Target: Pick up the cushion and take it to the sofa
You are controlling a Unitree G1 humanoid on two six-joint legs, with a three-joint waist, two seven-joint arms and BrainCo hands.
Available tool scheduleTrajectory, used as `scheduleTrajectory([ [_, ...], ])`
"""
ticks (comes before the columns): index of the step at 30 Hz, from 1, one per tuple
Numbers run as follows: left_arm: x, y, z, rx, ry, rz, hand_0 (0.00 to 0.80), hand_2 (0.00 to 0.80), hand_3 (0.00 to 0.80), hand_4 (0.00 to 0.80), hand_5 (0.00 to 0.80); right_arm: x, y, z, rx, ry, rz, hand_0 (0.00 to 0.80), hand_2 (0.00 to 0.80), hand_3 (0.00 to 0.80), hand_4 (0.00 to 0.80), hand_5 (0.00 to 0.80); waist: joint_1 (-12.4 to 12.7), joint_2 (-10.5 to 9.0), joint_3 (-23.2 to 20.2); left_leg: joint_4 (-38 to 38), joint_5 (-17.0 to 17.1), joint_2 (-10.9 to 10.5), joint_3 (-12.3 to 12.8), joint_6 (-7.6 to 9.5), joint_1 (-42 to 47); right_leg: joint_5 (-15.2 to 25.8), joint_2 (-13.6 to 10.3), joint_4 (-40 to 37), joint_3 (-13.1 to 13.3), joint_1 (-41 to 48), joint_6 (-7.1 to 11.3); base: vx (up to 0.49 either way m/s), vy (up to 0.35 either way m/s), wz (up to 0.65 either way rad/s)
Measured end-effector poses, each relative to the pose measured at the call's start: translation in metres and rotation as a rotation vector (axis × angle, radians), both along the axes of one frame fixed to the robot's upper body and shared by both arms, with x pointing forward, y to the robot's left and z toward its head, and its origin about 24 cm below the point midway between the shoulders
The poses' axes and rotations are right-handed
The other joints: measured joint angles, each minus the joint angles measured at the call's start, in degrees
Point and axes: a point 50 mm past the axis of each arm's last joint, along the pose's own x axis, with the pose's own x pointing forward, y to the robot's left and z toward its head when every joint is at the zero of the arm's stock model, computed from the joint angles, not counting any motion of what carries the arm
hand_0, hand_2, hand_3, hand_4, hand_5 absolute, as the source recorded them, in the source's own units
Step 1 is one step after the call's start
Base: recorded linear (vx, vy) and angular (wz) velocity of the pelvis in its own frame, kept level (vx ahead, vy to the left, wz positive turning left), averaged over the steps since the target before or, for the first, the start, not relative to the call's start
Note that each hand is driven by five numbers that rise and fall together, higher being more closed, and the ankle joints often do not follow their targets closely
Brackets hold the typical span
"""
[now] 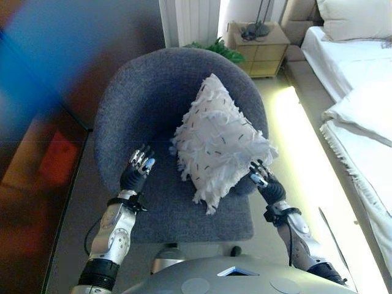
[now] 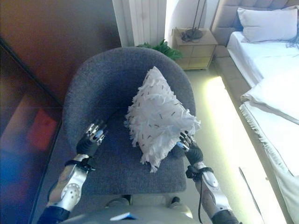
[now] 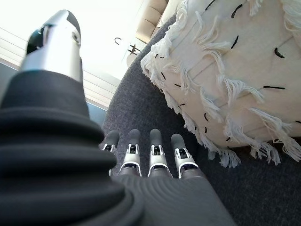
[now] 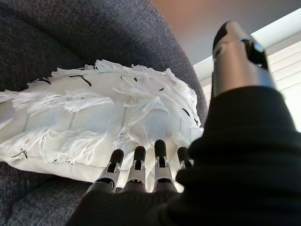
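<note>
A white fringed cushion (image 1: 217,142) with short black marks stands tilted on the seat of a dark grey armchair (image 1: 147,92), leaning toward the chair's right side. My left hand (image 1: 137,169) hovers open over the seat to the cushion's left, a short gap from its fringe (image 3: 225,155). On the other side my right hand (image 1: 264,181) is open at the cushion's lower right corner, its fingertips (image 4: 160,147) right at the cushion's edge. Neither hand holds anything.
A bed with white bedding (image 1: 361,92) runs along the right, with a lit strip of floor (image 1: 300,153) between it and the chair. A wooden bedside table (image 1: 260,46) and a green plant (image 1: 214,48) stand behind the chair. A dark wall is at left.
</note>
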Motion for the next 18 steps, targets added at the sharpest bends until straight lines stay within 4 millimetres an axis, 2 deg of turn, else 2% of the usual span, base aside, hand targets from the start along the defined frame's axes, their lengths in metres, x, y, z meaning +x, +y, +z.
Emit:
scheduleTrajectory([
  [10, -0.001, 0.001, 0.0, 0.001, 0.001, 0.003, 0.0, 0.0, 0.0, 0.0, 0.0, -0.027, -0.006, -0.022, -0.003, 0.115, -0.001, 0.0, 0.0, 0.0, 0.0, 0.0, -0.13, -0.29, 0.2, 0.0, 0.0, 0.0, 0.01, 0.0, -0.09, -0.04, 0.0, 0.05, 0.02, -0.09, 0.06, -0.018, -0.001, 0.0],
  [18, -0.001, 0.001, -0.001, 0.002, 0.004, 0.009, 0.0, 0.0, 0.0, 0.0, 0.0, -0.029, -0.007, -0.023, 0.004, 0.119, -0.011, 0.0, 0.0, 0.0, 0.0, 0.0, -1.19, -0.44, 0.3, -0.02, 0.0, 0.02, 0.02, 0.0, -0.71, -0.05, -0.01, 0.04, 0.18, -0.65, 0.07, -0.005, 0.0, 0.0],
])
